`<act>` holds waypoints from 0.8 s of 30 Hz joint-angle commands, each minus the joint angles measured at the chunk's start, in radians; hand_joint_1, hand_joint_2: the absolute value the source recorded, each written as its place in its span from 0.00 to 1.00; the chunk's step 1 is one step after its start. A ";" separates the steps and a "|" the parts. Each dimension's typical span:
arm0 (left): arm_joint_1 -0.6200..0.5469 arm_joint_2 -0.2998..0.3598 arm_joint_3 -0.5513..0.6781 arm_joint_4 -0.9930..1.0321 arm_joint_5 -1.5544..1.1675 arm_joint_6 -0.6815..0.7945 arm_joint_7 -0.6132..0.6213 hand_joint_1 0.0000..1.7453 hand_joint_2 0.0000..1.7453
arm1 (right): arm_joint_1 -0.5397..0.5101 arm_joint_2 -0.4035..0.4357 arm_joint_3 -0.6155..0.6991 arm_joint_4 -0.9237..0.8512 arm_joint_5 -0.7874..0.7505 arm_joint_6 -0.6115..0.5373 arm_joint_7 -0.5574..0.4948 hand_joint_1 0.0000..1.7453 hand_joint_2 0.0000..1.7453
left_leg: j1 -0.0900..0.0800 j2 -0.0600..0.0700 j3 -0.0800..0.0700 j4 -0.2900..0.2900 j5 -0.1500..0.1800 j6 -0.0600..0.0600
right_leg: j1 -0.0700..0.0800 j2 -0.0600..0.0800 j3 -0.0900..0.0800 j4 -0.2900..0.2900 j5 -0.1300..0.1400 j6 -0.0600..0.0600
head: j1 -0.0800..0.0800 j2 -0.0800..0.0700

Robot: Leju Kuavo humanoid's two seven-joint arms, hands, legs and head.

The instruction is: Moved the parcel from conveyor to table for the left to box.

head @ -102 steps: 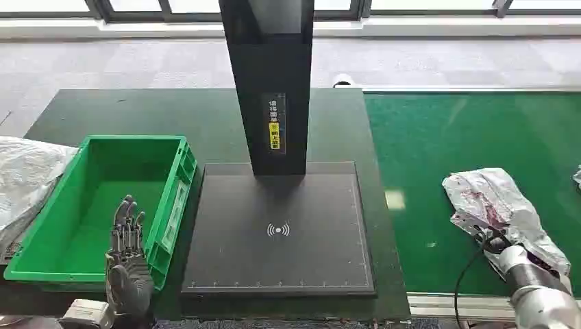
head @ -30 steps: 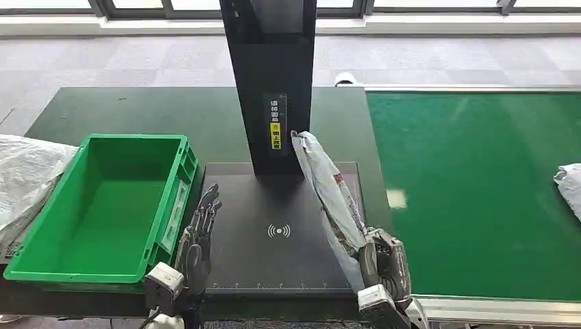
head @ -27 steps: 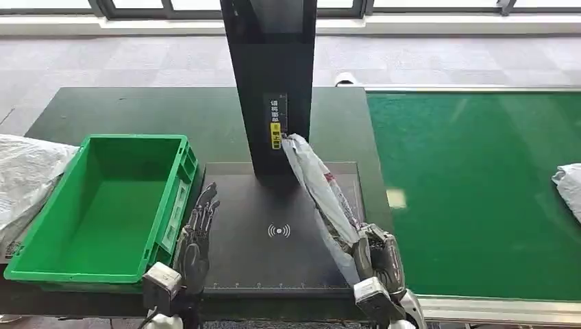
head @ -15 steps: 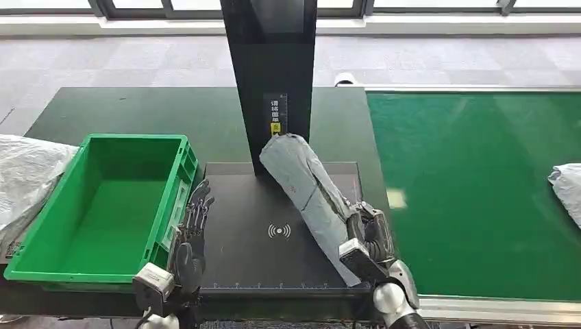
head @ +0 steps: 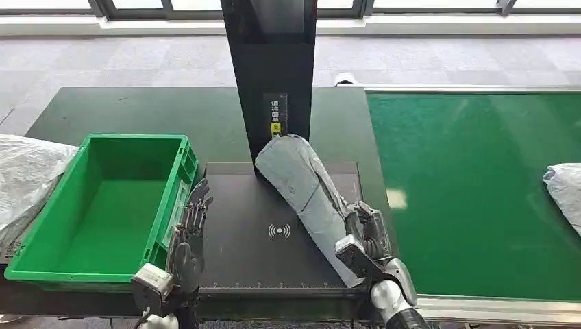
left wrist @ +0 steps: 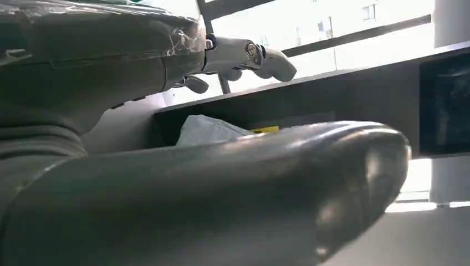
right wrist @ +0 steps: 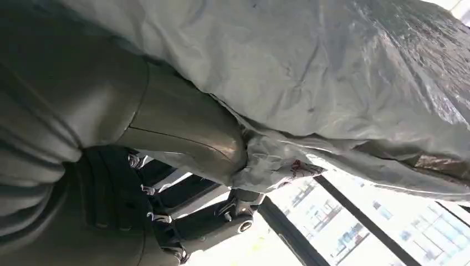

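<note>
Two hands are working at the near edge. Right hand (head: 364, 236) is grasping the grey parcel (head: 303, 192), which is held up slanted above the black scanner pad (head: 240, 253) toward the post (head: 270, 82). Left hand (head: 185, 240) is hovering released, fingers spread, beside the green bin (head: 41, 264).

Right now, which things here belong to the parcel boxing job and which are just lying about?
Part of the job:
grey plastic mailer parcel, held by the right hand over the black scanner platform
left hand, beside the crate
empty green plastic crate
green conveyor belt

Lying about:
white plastic bag left of the crate
second grey parcel on the belt
</note>
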 commanded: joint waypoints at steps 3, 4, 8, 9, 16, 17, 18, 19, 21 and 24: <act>-0.029 0.008 0.016 0.047 -0.002 0.010 -0.009 0.00 0.00 | -0.107 0.043 -0.009 0.250 -0.022 -0.003 -0.063 1.00 1.00 | 0.001 0.001 0.001 -0.002 0.001 0.000 | 0.001 0.001 0.001 -0.002 0.002 -0.001 | 0.000 0.000; -0.034 0.007 0.014 0.050 -0.002 0.008 -0.011 0.00 0.00 | -0.100 0.048 -0.002 0.244 -0.026 0.006 -0.063 1.00 1.00 | 0.000 0.001 0.001 -0.001 0.000 0.000 | 0.000 0.001 0.001 -0.001 0.001 -0.001 | 0.000 0.000; -0.047 0.004 0.007 0.051 -0.008 -0.001 -0.014 0.00 0.00 | -0.068 0.070 0.018 0.214 -0.036 -0.001 -0.063 0.00 1.00 | 0.000 0.000 0.001 -0.002 0.001 0.000 | 0.001 0.000 0.001 -0.002 0.001 -0.001 | 0.000 0.000; -0.048 0.004 0.007 0.047 -0.010 -0.001 -0.013 0.00 0.00 | -0.057 0.075 0.026 0.204 -0.032 -0.006 -0.063 0.00 1.00 | 0.001 0.001 0.001 -0.003 0.001 0.000 | 0.002 0.000 0.001 -0.003 0.002 -0.002 | 0.000 0.000; -0.018 -0.004 0.017 -0.013 -0.022 -0.003 -0.006 0.00 0.00 | 0.025 0.075 0.047 0.026 -0.077 0.098 -0.017 0.00 1.00 | 0.001 0.001 0.000 -0.001 0.001 0.000 | 0.002 0.000 0.000 -0.001 0.001 -0.001 | 0.000 0.000; -0.014 -0.004 0.018 -0.014 -0.022 -0.004 -0.007 0.00 0.00 | 0.036 0.071 0.050 0.009 -0.074 0.108 -0.006 0.00 1.00 | 0.001 0.001 0.001 -0.002 0.001 0.000 | 0.002 0.000 0.000 -0.002 0.001 -0.001 | 0.000 0.000; -0.013 -0.004 0.018 -0.013 -0.022 -0.005 -0.007 0.00 0.00 | 0.041 0.070 0.050 0.008 -0.073 0.110 -0.004 0.00 1.00 | 0.001 0.001 0.000 -0.001 0.001 0.000 | 0.002 0.001 0.000 -0.001 0.001 -0.001 | 0.000 0.000; -0.011 -0.005 0.020 -0.014 -0.022 -0.004 -0.007 0.00 0.00 | 0.052 0.067 0.049 -0.001 -0.073 0.112 -0.003 0.00 1.00 | 0.001 0.001 0.001 -0.001 0.001 0.000 | 0.001 0.001 0.000 -0.001 0.001 -0.001 | 0.000 0.000; -0.010 -0.008 0.023 -0.015 -0.021 -0.006 -0.007 0.00 0.00 | 0.089 0.063 0.040 -0.058 -0.078 0.135 0.002 0.00 1.00 | 0.001 0.001 0.001 -0.002 0.001 0.000 | 0.002 0.001 0.001 -0.003 0.001 -0.001 | 0.000 0.000; -0.012 -0.009 0.025 -0.013 -0.021 -0.008 -0.007 0.00 0.00 | 0.115 0.061 0.035 -0.097 -0.070 0.137 0.011 0.00 1.00 | 0.001 0.000 0.001 -0.001 0.000 0.000 | 0.001 0.000 0.001 -0.001 0.000 -0.001 | 0.000 0.000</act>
